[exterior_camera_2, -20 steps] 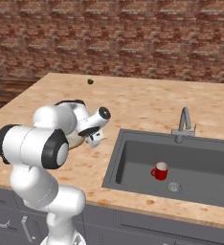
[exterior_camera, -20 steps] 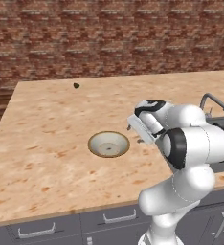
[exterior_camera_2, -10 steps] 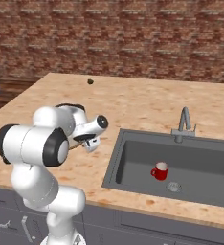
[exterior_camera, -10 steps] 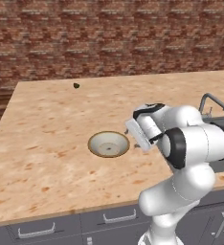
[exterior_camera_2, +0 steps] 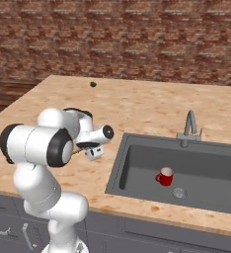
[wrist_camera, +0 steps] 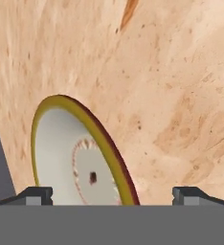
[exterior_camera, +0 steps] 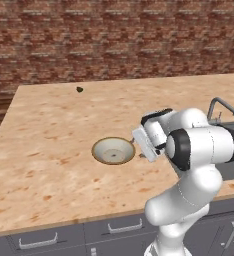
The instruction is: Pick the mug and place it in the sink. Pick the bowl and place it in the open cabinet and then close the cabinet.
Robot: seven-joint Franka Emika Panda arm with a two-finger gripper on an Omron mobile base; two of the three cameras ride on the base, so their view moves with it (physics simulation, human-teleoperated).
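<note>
One bowl (exterior_camera: 113,150), cream-white with a tan rim, is sitting upright on the speckled beige countertop (exterior_camera: 54,130), near the front half of the slab, resting flat. In the hand view the bowl (wrist_camera: 78,158) is lying between the two dark fingertips (wrist_camera: 35,195), its rim running from roughly 10 o'clock down to 6 o'clock of that picture, with a small dark mark at its centre. Gripper (wrist_camera: 112,197) is standing wide open, holding nothing, tips well spread on either side of the bowl's right edge; whether they are touching it cannot be told. In the left base view the gripper (exterior_camera: 139,145) is sitting at 3 o'clock of the bowl, just beside its rim, carried by the white arm (exterior_camera: 199,150) bending over the counter edge.

Mug (exterior_camera_2: 164,176), red with a white inside, is standing upright in the sink (exterior_camera_2: 137,163), at 10 to 11 o'clock of the round drain (exterior_camera_2: 179,192) and near it. Grey tap (exterior_camera_2: 189,128) is rising at the sink's back edge, 12 o'clock of the mug. Small dark lump (exterior_camera: 80,89) is lying far back on the countertop, at about 11 o'clock of the bowl, well apart. Brick wall (exterior_camera: 114,40) is running behind the counter, grey drawers (exterior_camera: 39,240) with bar handles below it.
</note>
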